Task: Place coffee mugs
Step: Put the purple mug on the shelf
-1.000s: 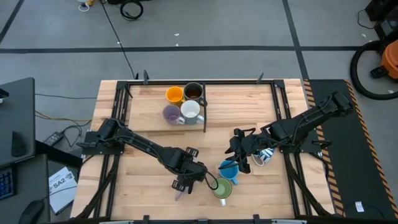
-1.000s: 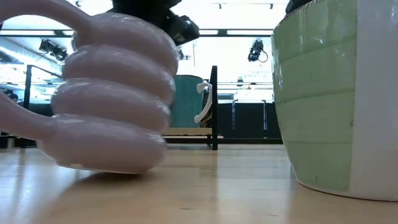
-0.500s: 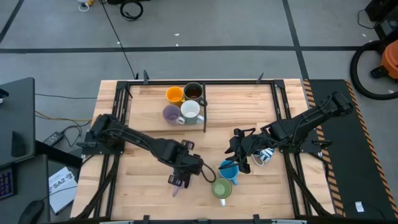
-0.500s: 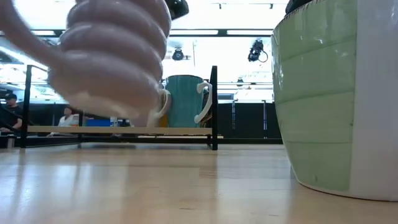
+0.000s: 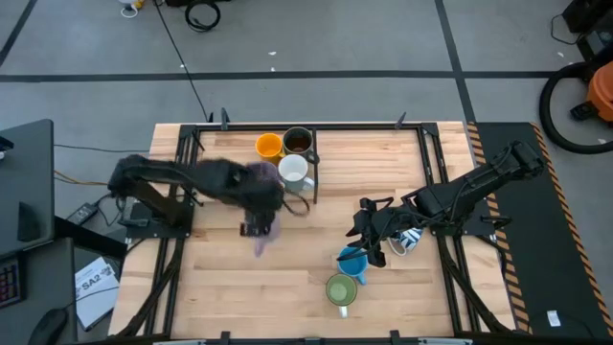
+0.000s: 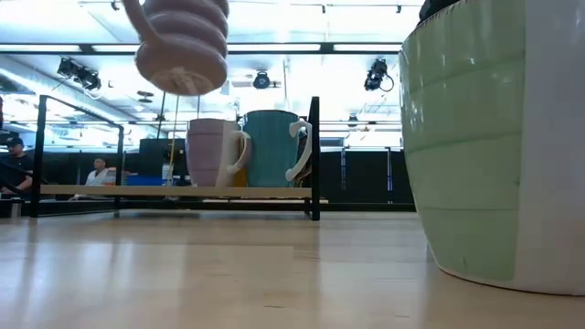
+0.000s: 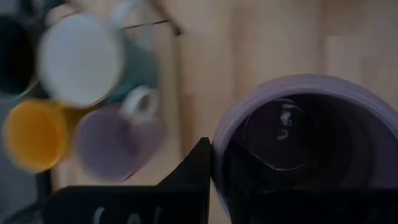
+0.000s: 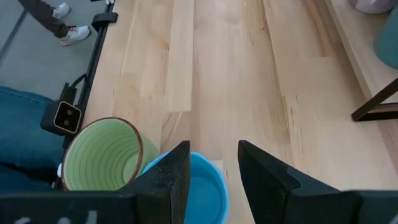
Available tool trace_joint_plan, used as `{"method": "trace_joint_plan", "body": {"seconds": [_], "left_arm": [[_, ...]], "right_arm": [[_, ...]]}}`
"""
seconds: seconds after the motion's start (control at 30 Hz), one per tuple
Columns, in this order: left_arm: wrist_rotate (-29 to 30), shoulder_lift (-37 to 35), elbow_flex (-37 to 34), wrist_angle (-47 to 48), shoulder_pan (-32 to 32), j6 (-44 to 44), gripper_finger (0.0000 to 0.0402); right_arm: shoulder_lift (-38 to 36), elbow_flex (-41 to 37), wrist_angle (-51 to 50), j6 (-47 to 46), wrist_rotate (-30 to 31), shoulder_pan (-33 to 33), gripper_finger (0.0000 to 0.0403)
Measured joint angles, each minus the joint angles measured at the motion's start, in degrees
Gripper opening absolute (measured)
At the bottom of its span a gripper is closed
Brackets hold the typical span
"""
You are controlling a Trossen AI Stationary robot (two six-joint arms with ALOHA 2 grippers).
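Note:
My left gripper (image 5: 255,222) is shut on a ribbed purple mug (image 6: 181,44), high above the table and just near of the rack. On the rack (image 6: 183,191) stand an orange mug (image 5: 269,146), a dark grey mug (image 5: 298,141), a white mug (image 5: 293,170) and a second purple mug (image 7: 112,140). My right gripper (image 8: 214,163) hangs open over the blue mug (image 8: 202,186), and I cannot tell whether it touches. The green mug (image 5: 342,289) stands near the table's near edge. The white mug with blue pattern (image 5: 407,240) sits under the right arm. My left gripper holds the ribbed purple mug at its rim (image 7: 219,140). One finger (image 7: 198,171) lies outside the wall, and the other finger lies inside it. The fingers come from above, pointing down. The mug hangs below them, lifted clear of the table, mouth up and slightly tilted.
The rack's black frame post (image 5: 314,182) stands at its right end. Bare wood lies between the rack and the near mugs. People sit in the room behind the table (image 6: 14,160), and a leg in jeans (image 8: 25,143) stands past the near edge.
My left gripper has risen and swung from beside the green mug at the near edge toward the far left, up to the rack. The purple mug went with it, from resting on the table to lifted clear and high.

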State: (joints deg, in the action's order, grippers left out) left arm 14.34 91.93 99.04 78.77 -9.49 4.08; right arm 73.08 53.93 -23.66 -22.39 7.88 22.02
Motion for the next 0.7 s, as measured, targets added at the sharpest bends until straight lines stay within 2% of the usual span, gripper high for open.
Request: {"method": "trace_joint_plan", "body": {"seconds": [0.17, 0.37, 0.7], "left_arm": [[3.25, -6.28, 0.0, 3.95, 6.74, -0.21, 0.0028], [7.45, -11.91, 0.0, 6.15, 18.19, -1.4, 0.0029], [8.51, -14.37, 0.0, 6.4, 40.66, -6.23, 0.0029]], "right_arm": [[0.0, 0.0, -0.15, 0.06, 0.07, 0.0, 0.014], [-0.01, 0.0, 0.05, 0.07, 0.17, -0.02, 0.014], [-0.02, 0.0, 0.48, 0.72, 1.42, -0.07, 0.014]]}}
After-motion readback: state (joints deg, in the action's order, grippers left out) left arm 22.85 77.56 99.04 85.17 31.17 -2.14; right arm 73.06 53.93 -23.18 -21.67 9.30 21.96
